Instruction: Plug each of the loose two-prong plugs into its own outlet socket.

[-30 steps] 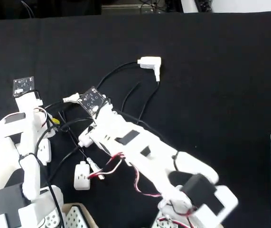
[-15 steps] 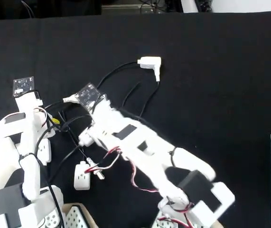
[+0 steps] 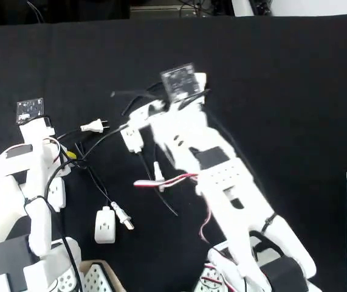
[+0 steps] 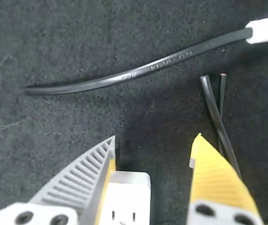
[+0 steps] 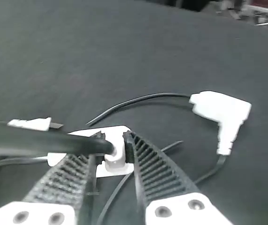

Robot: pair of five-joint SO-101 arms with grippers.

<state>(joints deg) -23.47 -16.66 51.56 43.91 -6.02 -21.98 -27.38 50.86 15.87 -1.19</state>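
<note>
The left gripper (image 4: 155, 137) stands at the near left with its jaws spread. A white socket (image 4: 126, 197) lies between them, just beside the grey jaw. Beyond it a black cord (image 4: 138, 72) crosses the table (image 4: 54, 37); the pale print along it is too small to read. The right gripper (image 5: 111, 138), farther out and to the right, pinches a plug (image 5: 115, 152) whose thick cord runs off left, above a flat white block (image 5: 119, 169). A loose plug (image 3: 94, 126) lies left of it, and a socket with a plug (image 5: 220, 110) already in it lies far right. Near the left arm, another socket (image 3: 104, 226) has a third plug (image 3: 123, 217) just beside it.
</note>
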